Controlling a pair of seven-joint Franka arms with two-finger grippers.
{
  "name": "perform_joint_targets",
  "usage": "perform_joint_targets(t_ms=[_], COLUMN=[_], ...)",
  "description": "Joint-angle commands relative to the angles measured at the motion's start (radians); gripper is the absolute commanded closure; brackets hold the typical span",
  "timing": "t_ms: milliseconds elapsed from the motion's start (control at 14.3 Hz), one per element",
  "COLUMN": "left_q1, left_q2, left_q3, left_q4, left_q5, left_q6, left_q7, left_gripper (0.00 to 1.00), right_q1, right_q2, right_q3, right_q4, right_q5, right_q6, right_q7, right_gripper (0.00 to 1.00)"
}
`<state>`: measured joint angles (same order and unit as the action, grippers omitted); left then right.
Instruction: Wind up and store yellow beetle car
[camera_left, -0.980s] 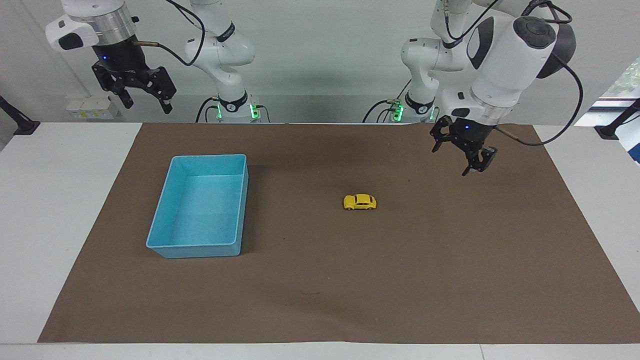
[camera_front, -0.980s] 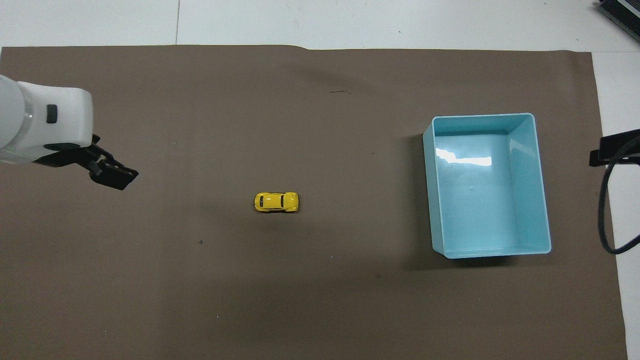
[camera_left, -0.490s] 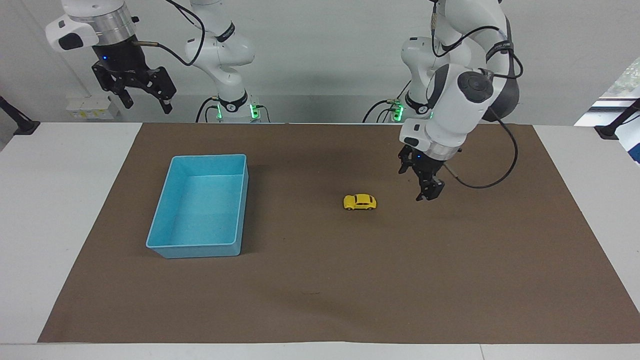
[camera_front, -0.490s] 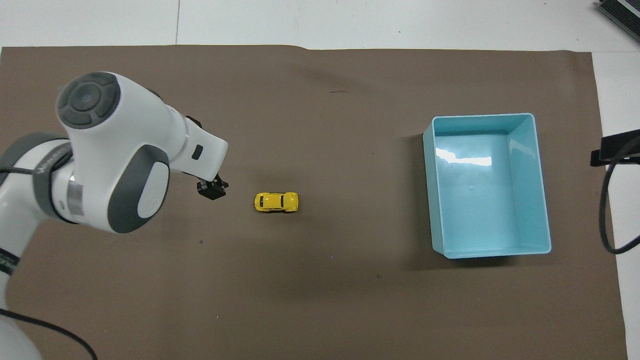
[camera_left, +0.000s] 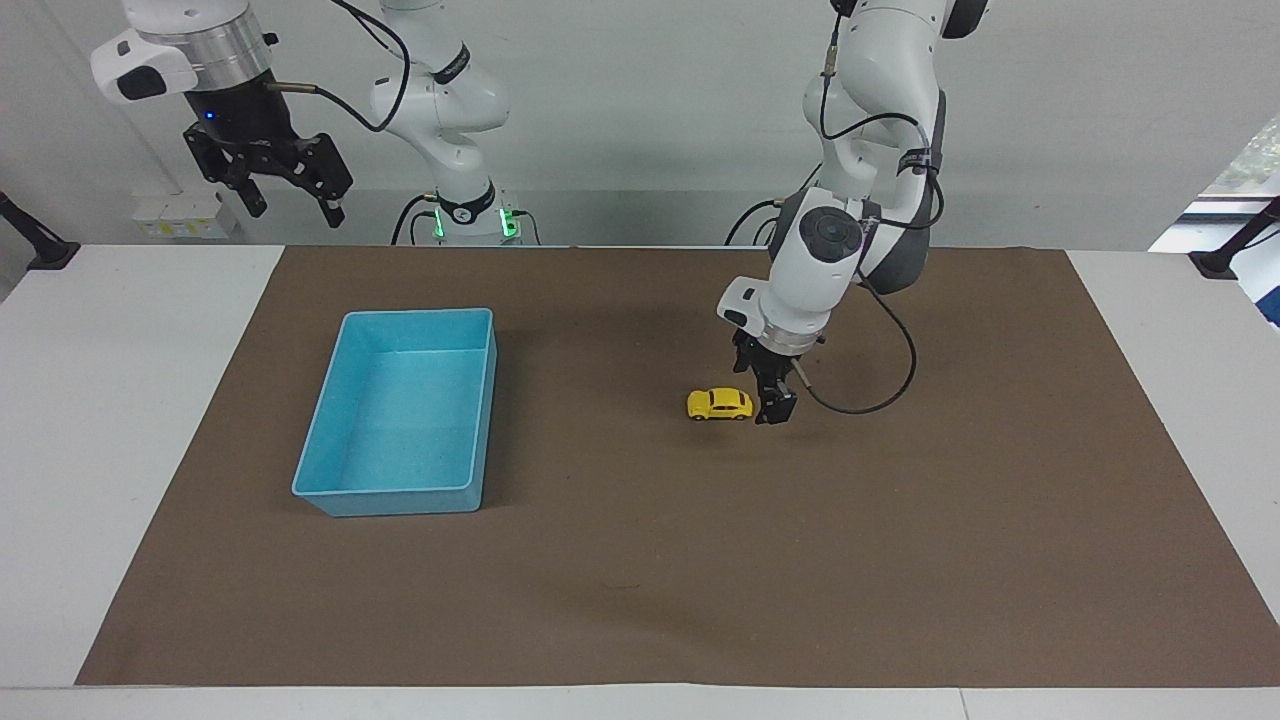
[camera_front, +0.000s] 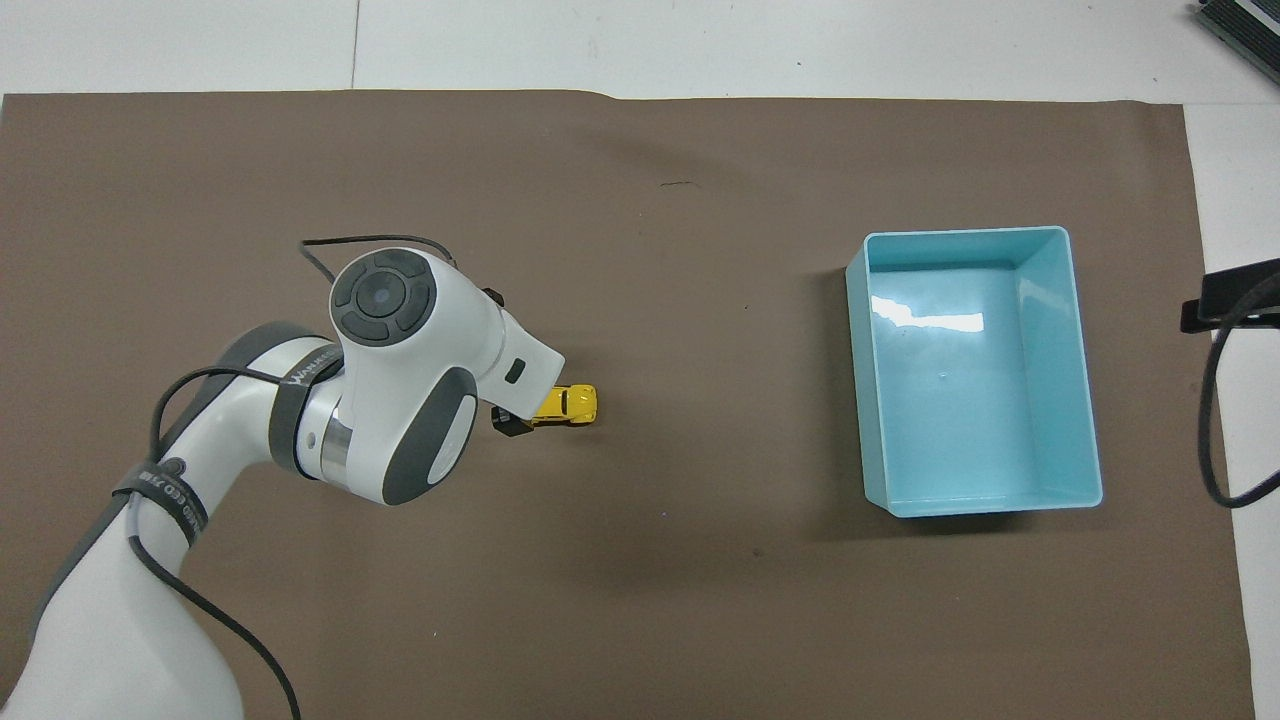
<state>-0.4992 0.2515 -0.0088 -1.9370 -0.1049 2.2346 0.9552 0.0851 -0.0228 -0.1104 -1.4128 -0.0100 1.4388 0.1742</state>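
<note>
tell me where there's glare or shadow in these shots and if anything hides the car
Overhead view: a white glare streak lies on the floor of the blue bin, dark shadow runs along its outer wall, and the left arm covers part of the yellow car. Facing view: the car shows whole beside the left claw, the bin shows no glare, and soft shadows darken the brown mat.

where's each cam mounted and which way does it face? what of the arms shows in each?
Facing view: high across the table, looking back at the robots; both arms show in part, cut off by the top edge, the right tool raised and waiting above the table's edge, the left tool low beside the yellow beetle car.
Overhead view: high above the robots' end, looking forward and steeply down; the left arm enters bottom left, its wrist covering part of the car.
Shared: car, blue bin, brown mat, left arm, half a turn apart.
</note>
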Motion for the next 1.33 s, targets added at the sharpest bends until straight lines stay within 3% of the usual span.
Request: perform_joint_targets(t_ms=[0,910,1050,1120,1260], left_q1=[-0.042,-0.110,-0.140,-0.142,-0.144], left_q2=[-0.026,0.005,0.003,0.003,0.003], left_q3=[0.023,0.026,0.029,0.027,0.027], left_q4=[-0.065,-0.137,-0.134,-0.135,-0.135], left_q5=[0.025,0.027,0.071,0.109,0.131], left_q6=[0.054,0.146,0.146,0.146,0.143], left_q7=[0.020,-0.016,-0.051,-0.096,-0.168], left_gripper=[0.00,0.00,0.00,0.09,0.57], right_q1=[-0.010,-0.010,-0.010,-0.010,-0.010], right_q2=[-0.012,-0.014,-0.014,-0.014,-0.014], right_q3=[0.005,0.006,0.006,0.006,0.006], right_q4=[-0.020,-0.020,-0.020,-0.020,-0.020], right_q5=[0.018,0.016,0.016,0.016,0.016], right_q6=[0.012,0.012,0.012,0.012,0.012], right_q7=[0.025,0.025,0.025,0.025,0.025], right_gripper=[0.00,0.00,0.00,0.00,0.00])
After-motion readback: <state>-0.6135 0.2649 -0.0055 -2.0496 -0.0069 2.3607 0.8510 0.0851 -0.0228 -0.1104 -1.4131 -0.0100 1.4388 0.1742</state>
